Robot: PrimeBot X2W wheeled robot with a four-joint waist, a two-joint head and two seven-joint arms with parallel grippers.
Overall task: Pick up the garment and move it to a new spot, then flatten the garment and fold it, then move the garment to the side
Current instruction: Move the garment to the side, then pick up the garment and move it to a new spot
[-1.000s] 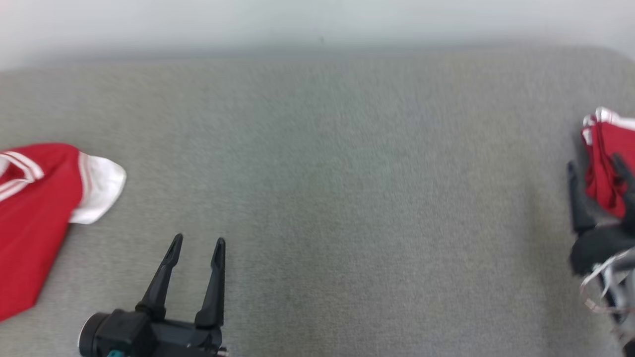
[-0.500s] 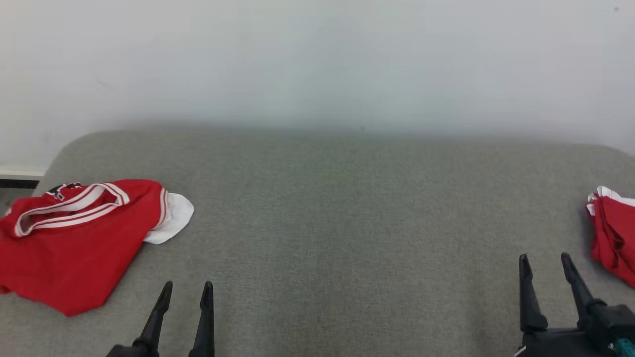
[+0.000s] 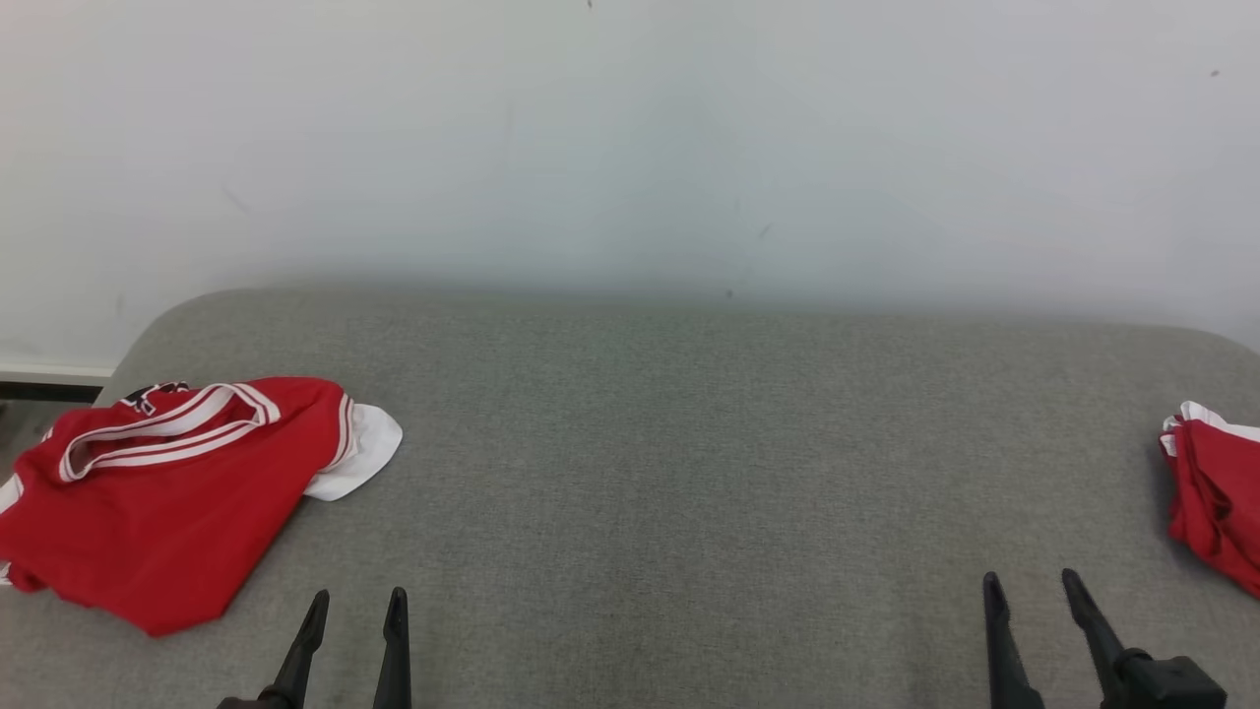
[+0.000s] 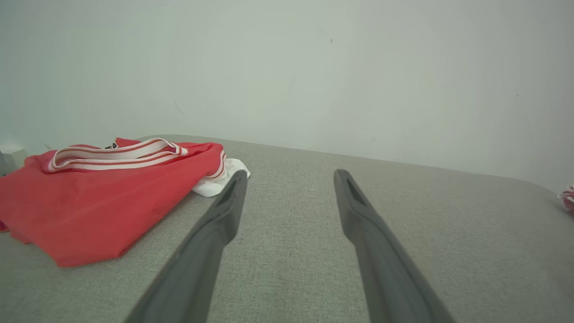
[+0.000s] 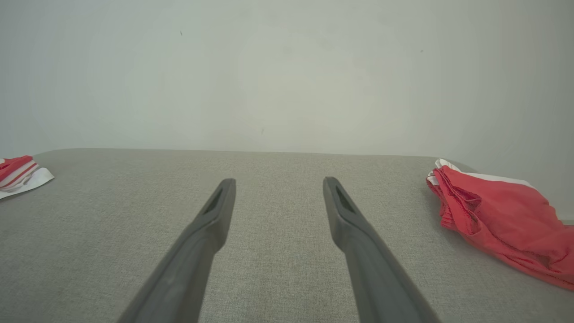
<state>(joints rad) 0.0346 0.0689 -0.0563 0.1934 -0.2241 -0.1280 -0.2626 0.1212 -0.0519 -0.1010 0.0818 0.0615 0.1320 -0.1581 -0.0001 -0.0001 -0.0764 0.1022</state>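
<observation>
Nearest, two grippers reach over the grey cloth-covered tabletop (image 3: 669, 473). On both the left gripper (image 3: 356, 599) and the right gripper (image 3: 1031, 583) the two dark fingers stand apart, holding nothing and pointing toward the wall. Farther on lie two red garments, well apart. The red jersey (image 3: 167, 512) rests at the tabletop's left end, just beyond and left of the left fingers. It is longer across than deep, with its striped collar toward the wall, one corner toward the robot and a white sleeve pointing to the middle. The second red garment (image 3: 1213, 492) is bunched at the right end, long axis running near to far, white trim farthest. Behind stands one pale wall (image 3: 630, 148).
</observation>
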